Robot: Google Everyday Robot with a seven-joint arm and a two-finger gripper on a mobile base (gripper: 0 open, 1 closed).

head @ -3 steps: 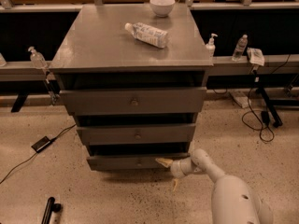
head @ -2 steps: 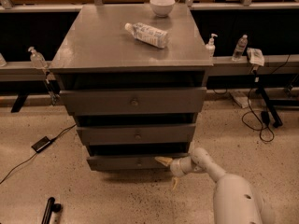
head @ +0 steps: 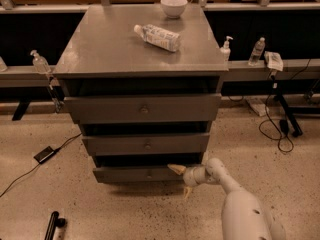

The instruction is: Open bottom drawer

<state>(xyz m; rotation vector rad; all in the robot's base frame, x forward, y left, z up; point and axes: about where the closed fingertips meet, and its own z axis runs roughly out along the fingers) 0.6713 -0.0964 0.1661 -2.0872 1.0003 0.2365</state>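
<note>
The bottom drawer (head: 135,174) is the slimmest grey front, lowest on the grey cabinet (head: 140,54), with a small round knob (head: 149,174) at its centre. A dark gap shows above the front. My gripper (head: 181,180) is at the right end of this drawer front, to the right of the knob and near the floor. It is open: one pale finger (head: 175,169) lies against the drawer's upper right edge, and the other (head: 187,191) points down toward the floor. It holds nothing. My white arm (head: 240,204) reaches in from the lower right.
The mid-sized drawer (head: 147,144) and the tallest drawer (head: 144,109) are above. A plastic bottle (head: 157,37) lies on the cabinet top, with a white bowl (head: 174,6) behind it. Cables (head: 280,129) run on the floor at right, and a black device (head: 45,154) lies at left.
</note>
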